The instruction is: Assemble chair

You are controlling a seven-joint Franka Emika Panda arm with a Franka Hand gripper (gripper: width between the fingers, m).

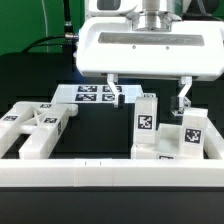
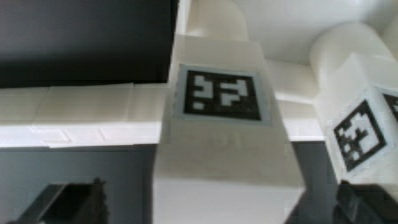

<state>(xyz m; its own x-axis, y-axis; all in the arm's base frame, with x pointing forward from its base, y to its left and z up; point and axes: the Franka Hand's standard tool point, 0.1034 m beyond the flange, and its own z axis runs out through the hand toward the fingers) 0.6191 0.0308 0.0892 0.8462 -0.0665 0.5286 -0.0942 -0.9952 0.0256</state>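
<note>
Exterior view. At the exterior view's left, a flat framed chair piece (image 1: 35, 140) of glossy white plastic lay on the black counter (image 1: 40, 80), with several small black-and-white tags on its upper faces. Farther back, near the middle of the scene, the marker board (image 1: 92, 93) lay flat on the counter. At centre, the arm's broad white gripper body hung over the work area with its two fingers (image 1: 113, 88) pointing down. The jaws stood wide apart, one finger on each side of an upright chair piece (image 1: 147, 125), and a visible gap was left on both sides, so nothing was held. This piece stood vertical and showed one tag on its near face. Just beside it, toward the exterior view's right, stood a second upright chair piece (image 1: 192, 130), also tagged. Whether the two pieces touched at their bases could not be told. The long low border rail (image 1: 110, 172) ran across the near edge of the scene, in front of all the chair pieces.

Wrist view. The upright chair piece (image 2: 222, 100) filled the middle of the picture, tag facing the camera. The second upright chair piece (image 2: 365, 120) appeared close beside it. A dark fingertip showed on either side of the central piece, clear of its faces.
</note>
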